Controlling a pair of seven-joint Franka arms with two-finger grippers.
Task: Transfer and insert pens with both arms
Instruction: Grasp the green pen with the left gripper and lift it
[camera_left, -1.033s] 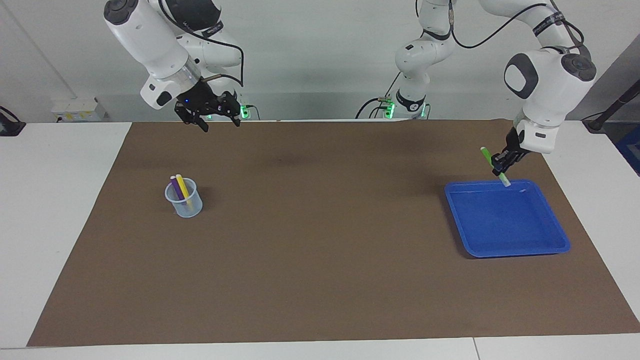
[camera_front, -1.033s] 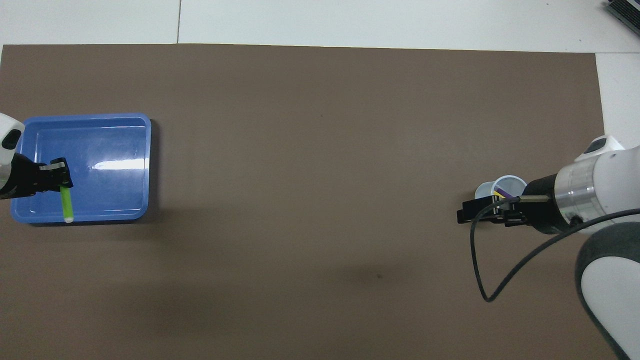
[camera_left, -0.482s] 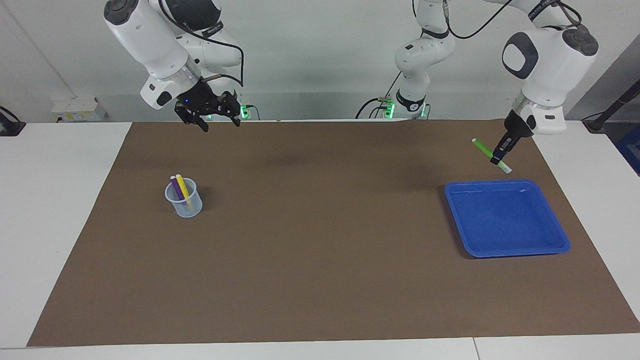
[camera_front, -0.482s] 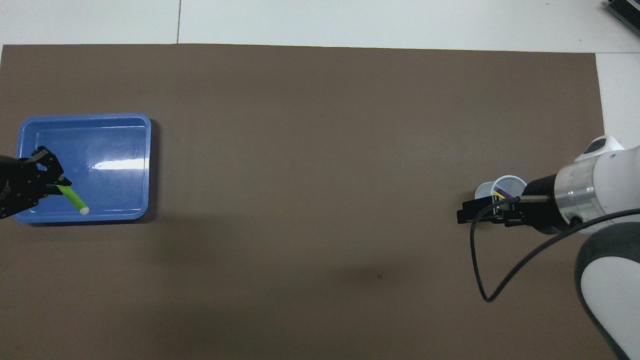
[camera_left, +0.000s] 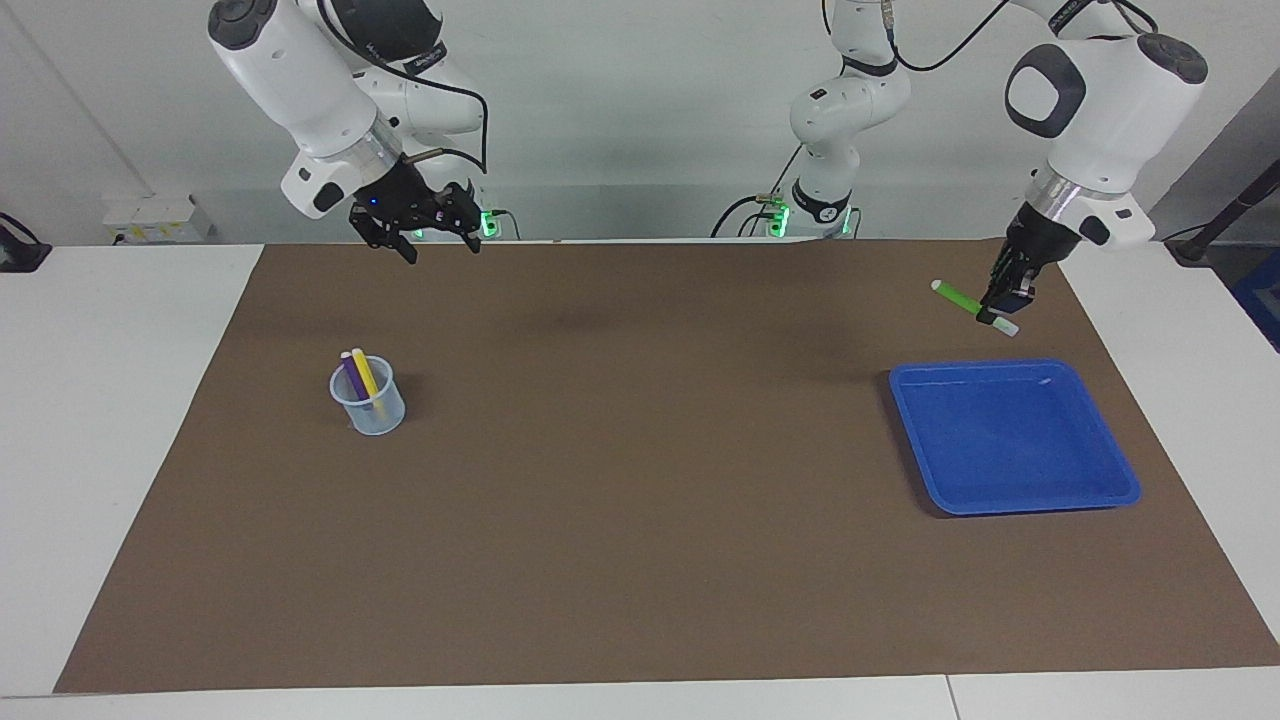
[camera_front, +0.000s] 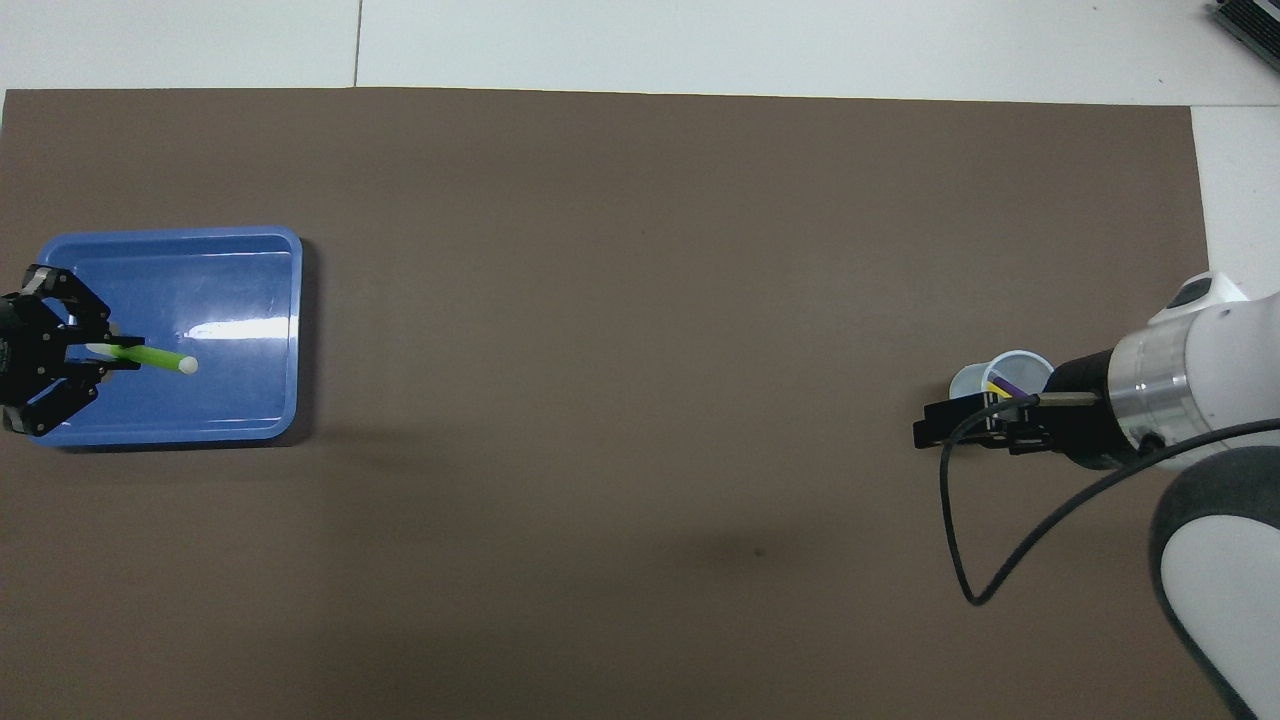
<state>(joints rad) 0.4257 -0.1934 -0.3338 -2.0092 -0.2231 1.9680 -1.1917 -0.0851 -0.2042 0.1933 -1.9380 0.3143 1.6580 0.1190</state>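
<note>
- Green pen (camera_left: 967, 303) pinched in left gripper (camera_left: 996, 305), up in the air over the blue tray (camera_left: 1100, 495); grip sits near the capped end, so most of the barrel sticks out toward the right arm's end of the table, tilted close to flat.
- Clock call, facing view: from mat centre the green pen sits about 2 o'clock, the clear cup (camera_left: 369, 408) about 9 o'clock.
- Purple pen (camera_left: 353, 375) and yellow pen (camera_left: 366, 374) stand leaning in the cup: 2 of 3 in.
- Right gripper (camera_left: 430, 240) waits in the air near its own base, over the mat beside the cup, jaws spread, nothing in them.
- Tray looks bare inside.
- Judgement: handover is next, the cup being well apart from the tray.
- Risks: off-centre grip could let the pen pivot or slip; a tilted pen could make the right jaws miss or clip the cap; letting go too early drops it; a slanted insert could tip the light cup or jam on the 2 pens inside.
</note>
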